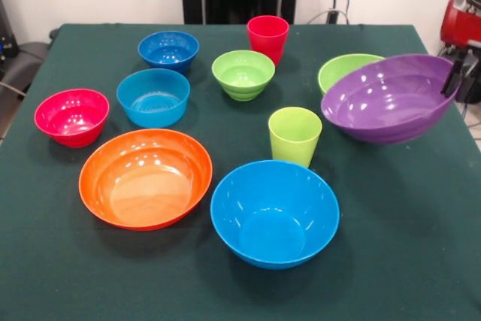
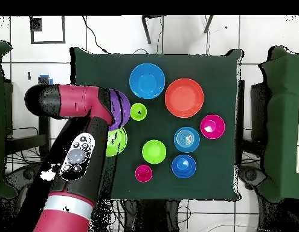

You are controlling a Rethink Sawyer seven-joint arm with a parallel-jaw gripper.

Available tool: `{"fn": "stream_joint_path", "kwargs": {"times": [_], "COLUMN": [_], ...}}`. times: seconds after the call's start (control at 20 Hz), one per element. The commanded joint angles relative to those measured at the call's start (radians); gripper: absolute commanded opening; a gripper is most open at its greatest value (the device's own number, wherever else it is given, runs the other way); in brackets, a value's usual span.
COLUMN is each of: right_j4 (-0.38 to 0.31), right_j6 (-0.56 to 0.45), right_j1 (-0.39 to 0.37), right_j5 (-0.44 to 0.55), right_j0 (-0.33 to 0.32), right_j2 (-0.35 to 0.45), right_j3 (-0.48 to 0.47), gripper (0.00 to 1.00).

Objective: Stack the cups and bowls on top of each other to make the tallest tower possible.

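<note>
My gripper [image 1: 455, 77] is at the right edge of the front view, shut on the rim of the large purple bowl [image 1: 387, 98]. It holds the bowl tilted above the table, just in front of the large lime-green bowl [image 1: 342, 68]. In the overhead view my arm [image 2: 73, 103] covers most of the purple bowl [image 2: 121, 107] and the lime-green bowl [image 2: 119, 142]. The red cup [image 1: 267, 37] stands at the back. The lime-green cup [image 1: 294, 135] stands left of the purple bowl. No pieces are stacked.
The large orange bowl [image 1: 145, 178] and large light blue bowl [image 1: 274, 212] sit at the front. The small pink-red [image 1: 71, 116], light blue [image 1: 152, 97], dark blue [image 1: 168, 50] and lime-green [image 1: 243, 74] bowls stand behind them. The table's right edge is near the gripper.
</note>
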Motion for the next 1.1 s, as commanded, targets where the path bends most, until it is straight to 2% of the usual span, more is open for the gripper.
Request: {"fn": "stream_joint_path", "kwargs": {"times": [0.05, 0.6, 0.75, 1.0, 1.1], "right_j4": [-0.113, -0.106, -0.109, -0.115, -0.101], "right_j6": [0.055, 0.144, 0.183, 0.249, 0.245], "right_j1": [-0.039, 0.022, 0.065, 0.129, 0.144], "right_j5": [0.076, -0.004, -0.001, 0.071, 0.057], "right_j0": [0.053, 0.105, 0.134, 0.197, 0.197], "right_j2": [0.033, 0.017, -0.014, -0.102, -0.101], "right_j3": [0.165, 0.246, 0.222, 0.171, 0.171], "gripper": [0.0, 0.0, 0.0, 0.0, 0.0]}}
